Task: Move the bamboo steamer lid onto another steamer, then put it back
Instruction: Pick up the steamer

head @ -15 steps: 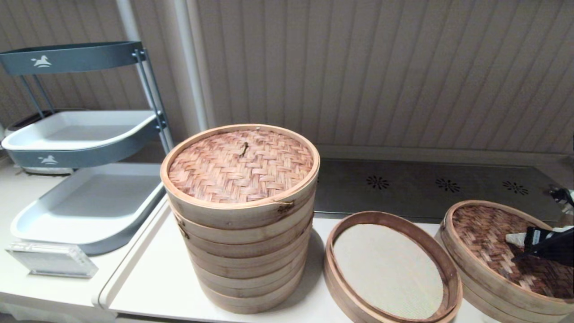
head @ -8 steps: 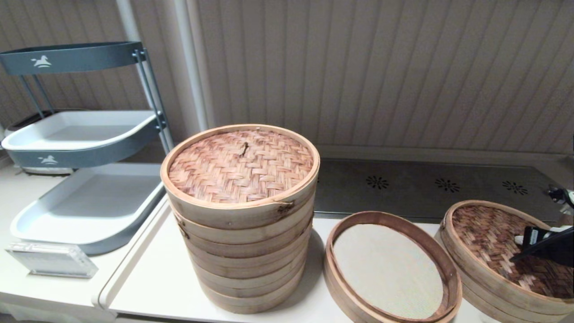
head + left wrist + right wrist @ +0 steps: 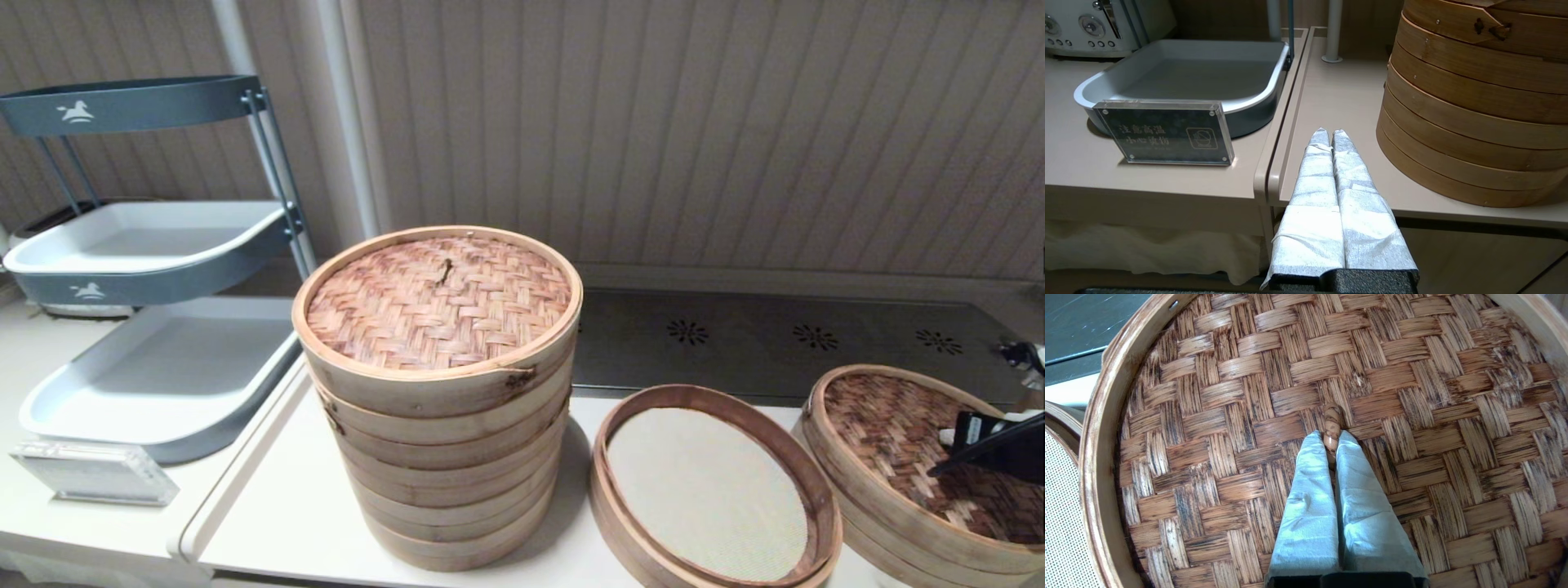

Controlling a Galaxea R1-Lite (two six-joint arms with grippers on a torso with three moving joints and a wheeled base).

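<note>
The bamboo steamer lid [image 3: 914, 445] sits on a shallow basket at the lower right of the head view, cut off by the frame edge. In the right wrist view the right gripper [image 3: 1331, 442] rests at the lid's centre, its cloth-wrapped fingers [image 3: 1308, 490] clenched on the small knot [image 3: 1331, 426].

Left to right in the head view: a grey tray rack [image 3: 147, 269] fills the left side, with a clear sign holder [image 3: 94, 472] in front. The tall stack [image 3: 441, 392] stands at centre. Another steamer [image 3: 710, 490], open with a beige liner, lies just beside the lidded basket; bare counter shows between it and the stack.

The left gripper [image 3: 1329, 132] hangs at the counter's front edge, fingers pressed together, holding nothing.
</note>
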